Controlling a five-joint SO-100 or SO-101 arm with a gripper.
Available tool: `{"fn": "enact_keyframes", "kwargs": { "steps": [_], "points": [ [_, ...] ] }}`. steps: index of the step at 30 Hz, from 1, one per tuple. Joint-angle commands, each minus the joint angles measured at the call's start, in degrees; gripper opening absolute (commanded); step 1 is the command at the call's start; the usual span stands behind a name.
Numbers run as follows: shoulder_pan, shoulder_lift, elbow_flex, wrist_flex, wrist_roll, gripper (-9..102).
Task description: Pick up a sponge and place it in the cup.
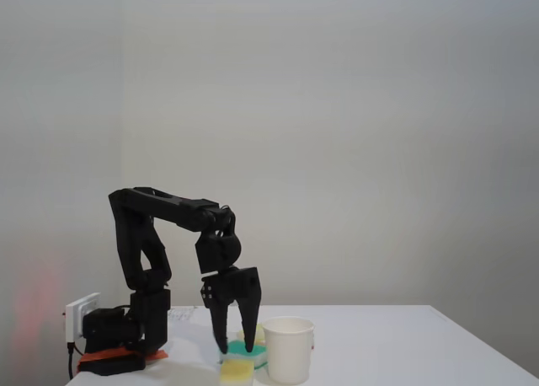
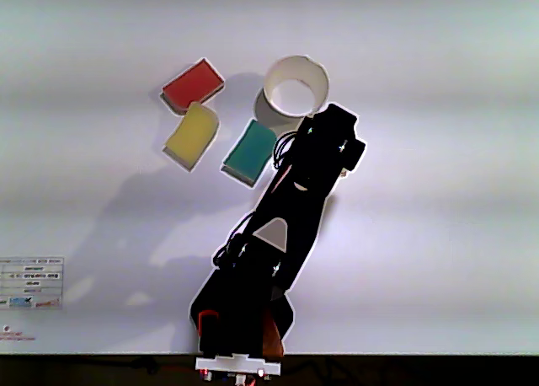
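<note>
My fingers (image 1: 237,350) hang apart and empty over a yellow sponge, so I should go down onto it before closing.

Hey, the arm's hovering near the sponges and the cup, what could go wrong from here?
1. The tool hangs open over a yellow sponge, with the teal-topped sponge close by, so it may grab the wrong one.
2. The cup stands close beside the tool; a sideways swing could tip it.
3. The other yellow sponge touches the red sponge, so a grasp might drag both.
</note>
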Motion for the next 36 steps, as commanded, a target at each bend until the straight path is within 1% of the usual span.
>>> {"fn": "enact_keyframes", "kwargs": {
  "steps": [1,3,5,12,21,26,36],
  "points": [
    [0.4,-0.2,-2.7,0.1,-1.9,34],
    [0.5,-1.1,-3.5,0.0,-2.9,40],
    [0.5,-2.2,-3.7,-1.0,-3.1,43],
    [0.2,-7.6,-4.1,-6.1,-3.0,44],
    [1.0,-12.0,-4.5,-9.4,-2.9,40],
    [2.2,-12.0,-2.7,-10.7,-3.2,36],
    [3.9,-12.4,3.3,-16.5,-3.0,27]
  ]
}}
